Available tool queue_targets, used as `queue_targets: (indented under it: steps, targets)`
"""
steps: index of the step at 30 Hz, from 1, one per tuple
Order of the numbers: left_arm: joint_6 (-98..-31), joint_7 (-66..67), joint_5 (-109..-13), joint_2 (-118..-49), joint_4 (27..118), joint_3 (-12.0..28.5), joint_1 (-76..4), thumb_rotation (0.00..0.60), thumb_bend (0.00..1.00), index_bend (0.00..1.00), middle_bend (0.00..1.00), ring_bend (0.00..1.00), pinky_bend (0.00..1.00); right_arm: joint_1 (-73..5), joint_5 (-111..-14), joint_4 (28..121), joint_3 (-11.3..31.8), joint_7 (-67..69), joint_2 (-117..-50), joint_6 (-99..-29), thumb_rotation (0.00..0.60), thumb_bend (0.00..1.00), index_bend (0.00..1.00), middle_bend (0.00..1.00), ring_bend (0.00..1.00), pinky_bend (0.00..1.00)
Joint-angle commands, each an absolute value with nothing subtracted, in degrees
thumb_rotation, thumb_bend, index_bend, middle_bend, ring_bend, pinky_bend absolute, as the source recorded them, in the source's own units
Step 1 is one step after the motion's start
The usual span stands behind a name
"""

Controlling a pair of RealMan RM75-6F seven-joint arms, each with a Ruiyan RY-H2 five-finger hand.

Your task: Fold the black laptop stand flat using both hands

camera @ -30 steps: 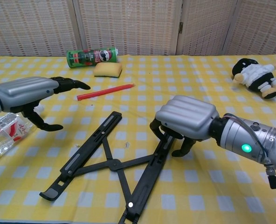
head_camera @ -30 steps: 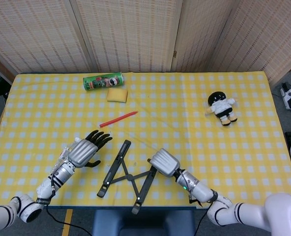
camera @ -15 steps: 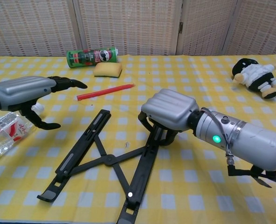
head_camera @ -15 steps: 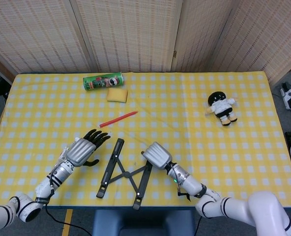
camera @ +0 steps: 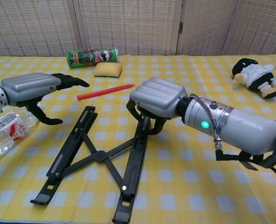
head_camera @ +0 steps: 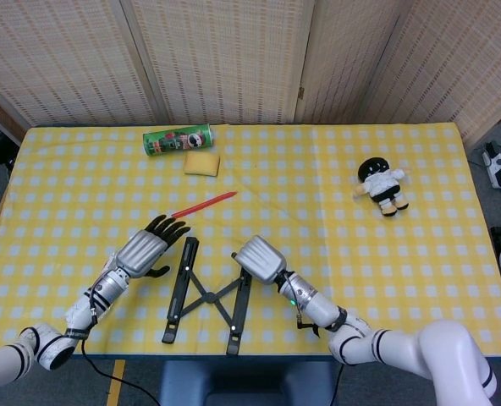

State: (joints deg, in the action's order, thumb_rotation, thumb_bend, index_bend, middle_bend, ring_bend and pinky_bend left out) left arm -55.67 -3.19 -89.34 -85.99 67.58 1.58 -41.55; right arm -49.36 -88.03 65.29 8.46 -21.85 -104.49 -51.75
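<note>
Fingers of the right hand [camera: 156, 100] curled down around the right rail of the black metal scissor-frame laptop stand [camera: 98, 156], which lay near the table's front edge. Left hand [camera: 33, 88], spread and empty, hovered beside the left rail. Unbraced, the whole stand could slide rather than close. Only the chest view showed a clear plastic bottle [camera: 5, 135].
</note>
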Motion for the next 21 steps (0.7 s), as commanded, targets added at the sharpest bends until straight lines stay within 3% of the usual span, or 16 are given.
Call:
queue_targets:
  steps: [1,10,21]
  targets:
    - [-54.4,-1.7,-89.8,-87.3,65.8,1.7,-43.0,0.6,0.31,0.07,0.09,0.0,0.0,-48.3,-88.8,75.5,7.2,-23.2,-98.5,-53.2,0.6,0.19,0.59,0.79,0.91,0.86]
    - [-52.3,0.6,-90.6,-91.2,60.8,1.6,-45.9,0.6,0.29,0.06,0.09,0.0,0.0,-48.2,-86.1,82.5,6.2,-30.4,-96.4,-51.2,0.6,0.19,0.55,0.78,0.9,0.85]
    - [-55.2,3.7,-94.5,-95.2,52.0,-0.6,-47.2,0.6,0.19,0.04,0.08,0.0,0.0,-47.7,-85.5,80.0,3.9,-31.3,-99.4,-50.9,0.6,0.19,0.53,0.78,0.9,0.85]
